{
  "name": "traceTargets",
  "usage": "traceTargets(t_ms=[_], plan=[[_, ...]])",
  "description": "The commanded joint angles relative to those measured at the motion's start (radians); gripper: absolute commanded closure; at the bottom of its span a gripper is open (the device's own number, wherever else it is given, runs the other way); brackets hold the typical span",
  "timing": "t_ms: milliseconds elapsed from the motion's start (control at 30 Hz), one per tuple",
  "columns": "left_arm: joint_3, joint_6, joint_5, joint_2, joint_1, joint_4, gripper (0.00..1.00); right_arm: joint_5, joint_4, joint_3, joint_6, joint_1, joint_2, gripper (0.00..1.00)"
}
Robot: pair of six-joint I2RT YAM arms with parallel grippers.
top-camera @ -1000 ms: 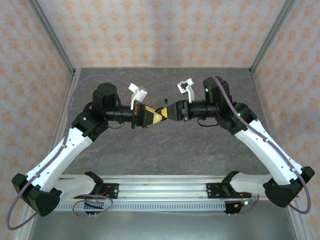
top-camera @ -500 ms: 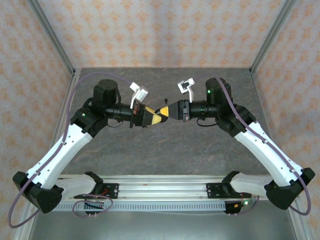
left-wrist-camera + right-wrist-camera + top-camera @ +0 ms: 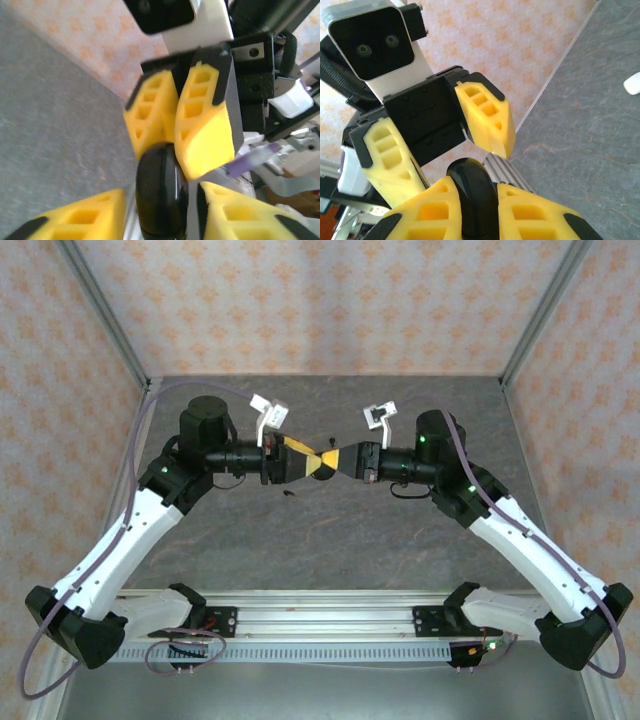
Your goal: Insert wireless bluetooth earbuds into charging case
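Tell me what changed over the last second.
The left gripper opened and let go of the black case; the right gripper closed on it, so the case passed from left to right. The left gripper also edged toward the far wall. The grippers still meet tip to tip above the middle of the table.

Grey marbled table [image 3: 330, 540], black earbud [image 3: 289, 492], white earbud [image 3: 632, 82]

Grey marbled counter [image 3: 330, 550] beneath left hand [image 3: 308, 462] and right hand [image 3: 338, 460], orange-patterned wall panels [image 3: 320, 300] beyond them, metal corner posts [image 3: 103, 310] flanking.
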Motion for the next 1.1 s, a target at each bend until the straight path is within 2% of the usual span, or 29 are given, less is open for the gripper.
traceTargets(t_ms=[0, 167, 333, 600, 800, 1067], plan=[[-0.034, -0.099, -0.110, -0.052, 0.019, 0.134, 0.38, 0.104, 0.081, -0.013, 0.018, 0.005, -0.041, 0.82], [-0.087, -0.258, -0.171, -0.091, 0.040, 0.217, 0.33, 0.188, 0.123, -0.019, 0.029, 0.005, -0.057, 0.82], [-0.173, -0.478, -0.146, -0.100, 0.035, 0.456, 0.32, 0.224, 0.176, -0.018, 0.046, 0.005, -0.043, 0.82], [-0.178, -0.459, -0.168, -0.068, -0.040, 0.480, 0.39, 0.180, 0.188, 0.026, 0.060, 0.005, 0.018, 0.82], [-0.160, -0.439, -0.147, -0.029, -0.049, 0.482, 0.54, 0.173, 0.178, 0.034, 0.061, 0.006, 0.022, 0.82], [-0.161, -0.412, -0.152, -0.014, -0.051, 0.439, 0.55, 0.166, 0.164, 0.040, 0.062, 0.005, 0.018, 0.82]])
